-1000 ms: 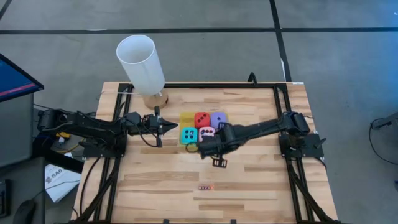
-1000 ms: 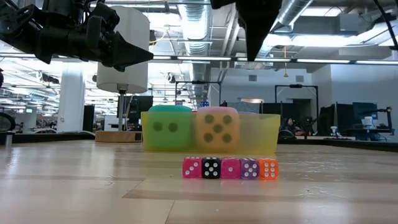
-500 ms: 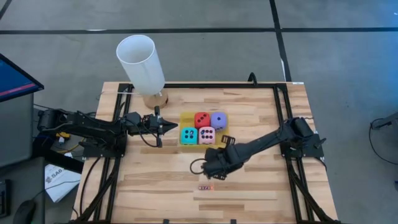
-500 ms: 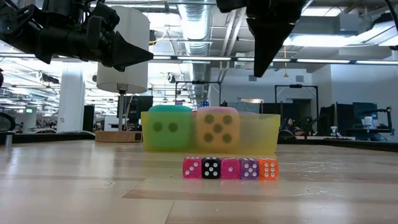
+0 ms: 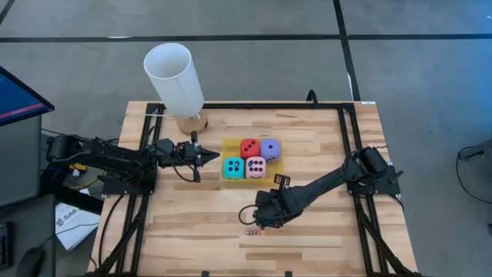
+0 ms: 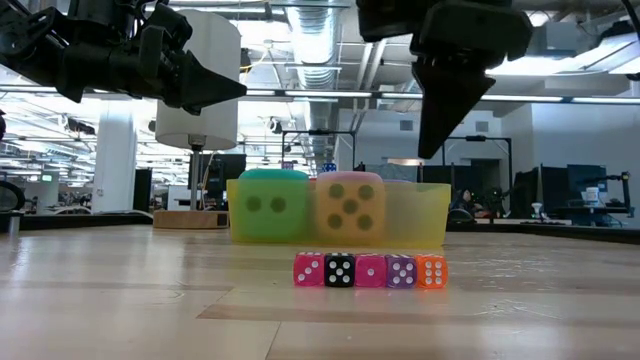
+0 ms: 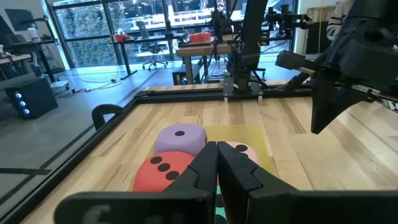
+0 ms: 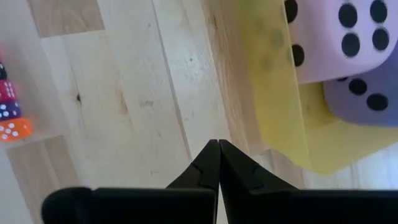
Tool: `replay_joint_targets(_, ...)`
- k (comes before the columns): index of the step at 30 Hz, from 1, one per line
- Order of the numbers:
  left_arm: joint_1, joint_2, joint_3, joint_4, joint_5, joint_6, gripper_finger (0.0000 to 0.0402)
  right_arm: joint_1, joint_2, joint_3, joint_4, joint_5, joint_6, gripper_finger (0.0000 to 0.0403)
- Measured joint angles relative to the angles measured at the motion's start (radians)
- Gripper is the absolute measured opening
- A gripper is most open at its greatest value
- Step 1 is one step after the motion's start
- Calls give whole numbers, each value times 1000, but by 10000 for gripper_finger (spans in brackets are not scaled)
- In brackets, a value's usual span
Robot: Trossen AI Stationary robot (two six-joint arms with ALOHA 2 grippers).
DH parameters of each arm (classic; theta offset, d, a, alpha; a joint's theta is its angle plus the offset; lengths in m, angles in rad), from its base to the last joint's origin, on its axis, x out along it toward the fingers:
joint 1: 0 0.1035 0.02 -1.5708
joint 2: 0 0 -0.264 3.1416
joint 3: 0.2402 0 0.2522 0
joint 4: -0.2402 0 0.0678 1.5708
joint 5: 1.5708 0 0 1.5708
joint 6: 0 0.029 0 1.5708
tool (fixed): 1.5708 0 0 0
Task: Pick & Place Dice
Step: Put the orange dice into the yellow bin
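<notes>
Right gripper: fingers pressed together, nothing between them, hovering over bare table at about 6 o'clock from the yellow tray, just above the row of tiny dice. Fingertips lost against the dark wrist in the high view; seen meeting at a point in its own wrist view. Left gripper: also closed and empty, parked at 9 o'clock of the tray, tips aimed toward it.

All four dice seated in the tray: red die at 12 o'clock left, purple die to its right, pink die in front of the red, cyan die to the pink's left. From table height, only cyan and pink showing; the back pair hidden behind them and the tray wall. In the left wrist view, cyan nearly fully blocked by the fingers. White tube standing at 11 o'clock of the tray, its base partly hidden by its own body.

Compared with a second ago: right gripper gone from over the pink die, pulled back toward 6 o'clock, arm now lower on the table. Left gripper, dice and tray unchanged.
</notes>
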Motion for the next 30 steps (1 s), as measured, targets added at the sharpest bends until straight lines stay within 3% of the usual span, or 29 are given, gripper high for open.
replay_joint_targets(13, 0, 0, 0, 0, 0, 0, 0, -15, 0, 1, 23, 2, -90, 0)
replay_joint_targets(30, 0, 0, 0, 0, 0, 0, 0, -33, 0, 1, 22, 9, -93, 0)
